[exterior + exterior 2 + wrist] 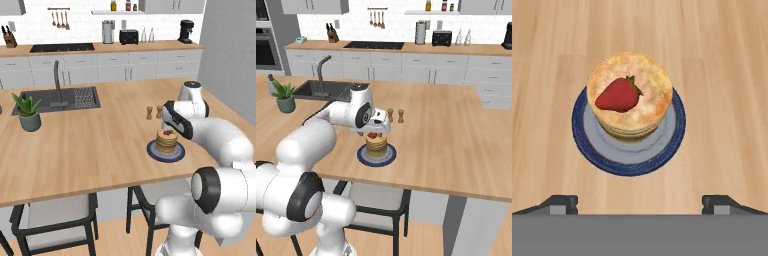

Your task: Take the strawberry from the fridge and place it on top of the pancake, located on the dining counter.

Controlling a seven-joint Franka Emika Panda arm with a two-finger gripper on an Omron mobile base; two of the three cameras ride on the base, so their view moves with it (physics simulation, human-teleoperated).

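i have the dining worktop (75, 150) ahead of me, a broad island of light, straight-grained wood with a dark inset sink (55, 100) and tap and a small potted plant (27, 112) near it. well behind it runs the grey-cabinet wall counter (100, 48) with a stove, a toaster and a coffee maker. dark-framed stools (55, 212) tuck under the near edge.

on the wood sits a round plate (628, 152) with a dark blue rim and a paler centre. the pancake (632, 97) is stacked on it, a low tan-brown cylinder with a speckled, matte top and visible layers at its side. two small brown shakers (154, 112) stand just beyond it.

the strawberry (618, 95) lies on top of the pancake, glossy red and teardrop-shaped. in the hand view its long axis runs roughly side to side, green leaf end toward the middle of the stack, tip toward the left edge.

my pincer (640, 204) hangs above the stack with its jaws spread wide and nothing between them. the fruit lies straight ahead along the pincer's line of sight, apart from both fingertips (562, 202). i judge the placing done, so the coming move is a straight lift clear of the fruit.
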